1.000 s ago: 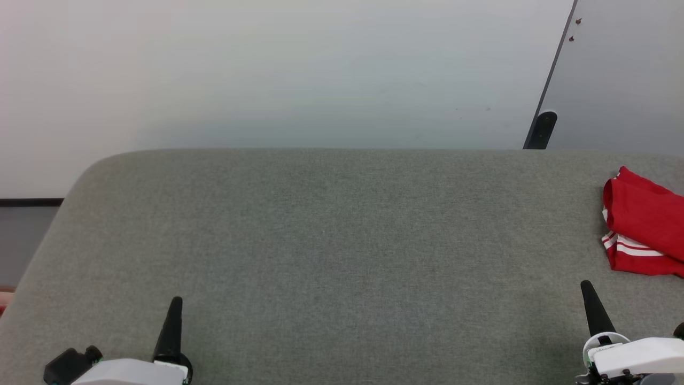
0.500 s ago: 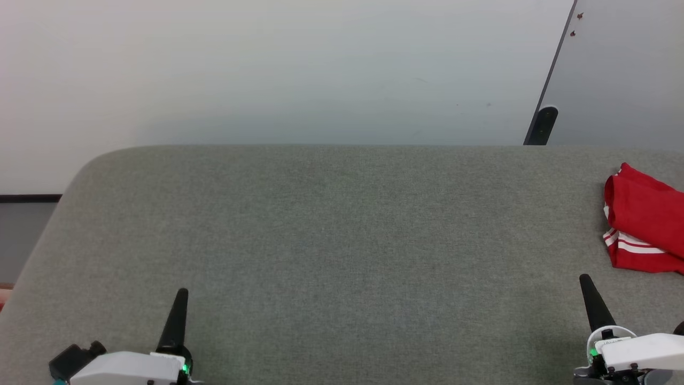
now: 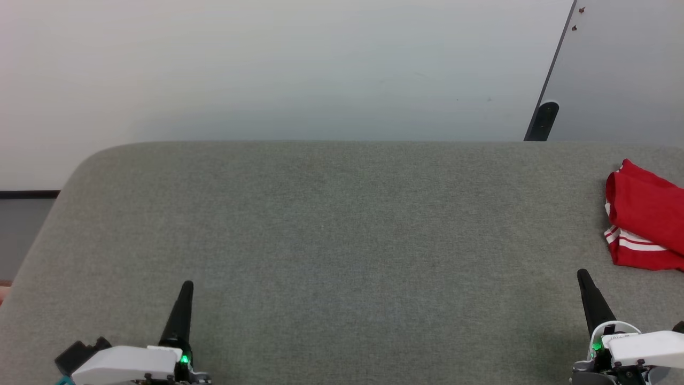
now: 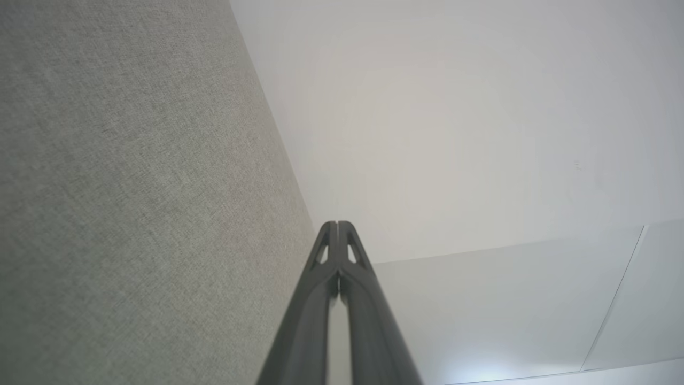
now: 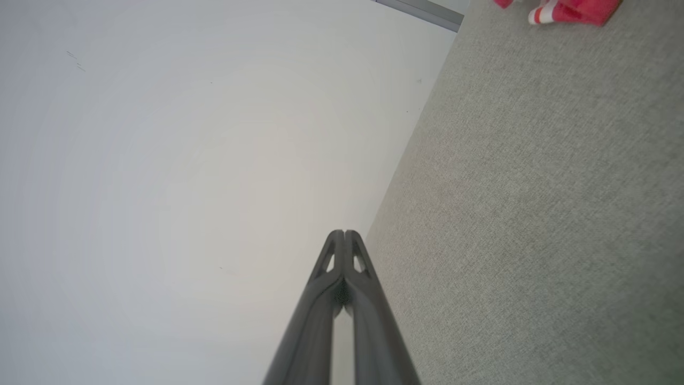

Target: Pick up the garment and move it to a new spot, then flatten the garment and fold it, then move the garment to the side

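Looking down from the head camera, you had the garment [image 3: 644, 214] lying at about three o'clock, close to the right end of the gray padded top [image 3: 342, 224]. It was folded into a small red bundle. Its red and white stripes showed along the near side, and part of it ran out of the picture. That spot looked like the side place the task asks for, so I think the folding and the last move were done. Your left gripper [image 3: 186, 287] sat at seven o'clock and your right gripper [image 3: 581, 275] at five o'clock. Both were low and close to you, with their fingers pointing toward twelve. Each one had its two dark fingers pressed tight together with nothing between them, and both wrist views showed the same thing. I think they were kept closed and near you so they would not catch or drag the cloth. The right gripper was near the garment but not touching it, so the fold could lie as it was.
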You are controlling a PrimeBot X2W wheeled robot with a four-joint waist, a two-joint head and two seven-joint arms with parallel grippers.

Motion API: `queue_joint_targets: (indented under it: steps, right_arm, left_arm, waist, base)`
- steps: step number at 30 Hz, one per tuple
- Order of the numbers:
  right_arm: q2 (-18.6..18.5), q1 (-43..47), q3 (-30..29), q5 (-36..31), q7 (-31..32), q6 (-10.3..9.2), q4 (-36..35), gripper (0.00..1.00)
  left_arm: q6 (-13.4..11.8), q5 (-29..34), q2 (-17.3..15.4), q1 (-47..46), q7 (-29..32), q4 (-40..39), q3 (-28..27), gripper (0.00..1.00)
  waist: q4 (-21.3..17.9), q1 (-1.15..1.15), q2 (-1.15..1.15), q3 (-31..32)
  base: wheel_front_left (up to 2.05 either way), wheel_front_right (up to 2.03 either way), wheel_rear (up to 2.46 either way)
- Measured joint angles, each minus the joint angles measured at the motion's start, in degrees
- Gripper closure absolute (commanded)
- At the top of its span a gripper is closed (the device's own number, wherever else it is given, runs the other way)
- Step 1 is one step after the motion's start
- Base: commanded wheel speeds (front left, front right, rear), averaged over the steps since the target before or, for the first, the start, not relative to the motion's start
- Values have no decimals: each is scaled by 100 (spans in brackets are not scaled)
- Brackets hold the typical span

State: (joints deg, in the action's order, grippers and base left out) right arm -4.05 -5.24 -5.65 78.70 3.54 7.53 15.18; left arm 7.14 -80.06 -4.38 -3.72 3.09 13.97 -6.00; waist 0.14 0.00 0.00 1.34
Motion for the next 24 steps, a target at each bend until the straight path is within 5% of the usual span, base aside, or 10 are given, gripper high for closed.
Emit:
queue_joint_targets:
  steps: [24]
  right_arm:
    - [85,-40,-67,1034,230,-1,-82,100]
  left_arm:
    - [18,-934,115,-176,269,7,-37,100]
  waist:
    - [-10,0,0,-113]
  base:
    - [0,0,0]
